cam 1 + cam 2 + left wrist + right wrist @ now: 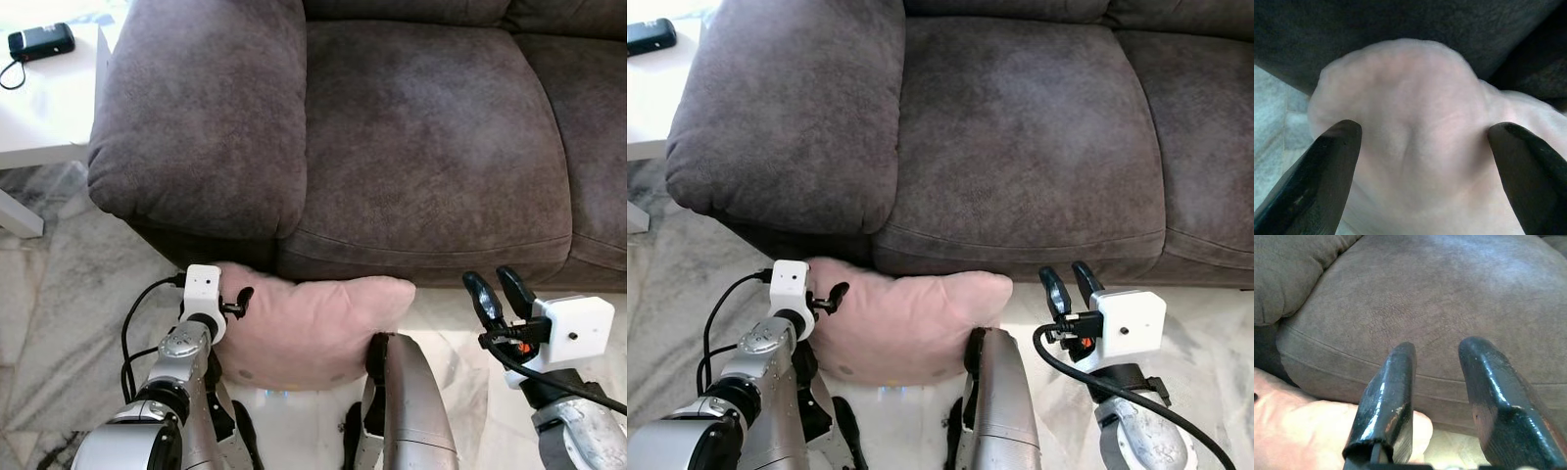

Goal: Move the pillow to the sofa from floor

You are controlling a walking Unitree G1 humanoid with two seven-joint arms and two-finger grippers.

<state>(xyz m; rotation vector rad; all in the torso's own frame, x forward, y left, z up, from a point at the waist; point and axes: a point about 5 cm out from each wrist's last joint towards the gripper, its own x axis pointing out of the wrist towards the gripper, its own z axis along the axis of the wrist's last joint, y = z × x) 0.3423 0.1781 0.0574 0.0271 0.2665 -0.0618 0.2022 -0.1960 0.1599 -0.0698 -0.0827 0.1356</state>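
The pink pillow (pixel 313 328) lies on the pale marble floor (pixel 59 294), pushed up against the foot of the brown sofa (pixel 421 147), right below the seam where the fat armrest (pixel 196 108) meets the first seat cushion (pixel 431 137). Its upper edge tucks slightly under the sofa's front, and its rounded corner on the robot's right pokes out along the base of the seat cushion.

The left gripper (pixel 1422 147) is at the end of the pillow nearest the armrest, fingers spread wide with the soft pink fabric bulging between them. From the left wrist view, one black finger (pixel 1327 166) sits on each side of the pillow's puffy corner; they look to be at its surface, but I can't say they are squeezing it. The silver left arm reaches up from below the pillow, with a black cable (pixel 137 323) looping off the wrist.

The right gripper (pixel 500 294) hangs off the far end of the pillow, apart from it, over the floor just in front of the sofa's base. Its two fingers stand a little apart with nothing between them, pointing toward the seat cushion.

One of the robot's silver legs (pixel 416 401) covers part of the pillow's lower edge.

Beyond the armrest, away from the pillow, stands a white table (pixel 49 108) carrying a small black device (pixel 41 41) with a cord.
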